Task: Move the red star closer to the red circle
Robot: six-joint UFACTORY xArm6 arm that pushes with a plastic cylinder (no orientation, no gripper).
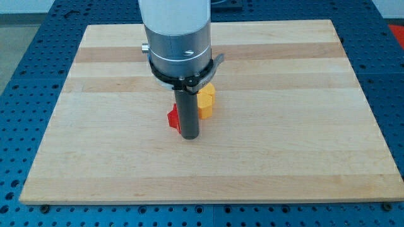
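Note:
A red block (173, 117), likely the red star, lies near the middle of the wooden board (284, 157); the rod hides most of it, so its shape is unclear. My tip (190, 135) rests on the board just right of and slightly below the red block, touching or nearly touching it. A yellow block (206, 101) sits right behind the rod, toward the view's upper right of the tip. No red circle is visible; the arm's body (177, 38) may hide it.
The board lies on a blue perforated table (25, 75) that shows around all its edges. The arm's wide grey body hangs over the board's top centre and hides what lies beneath it.

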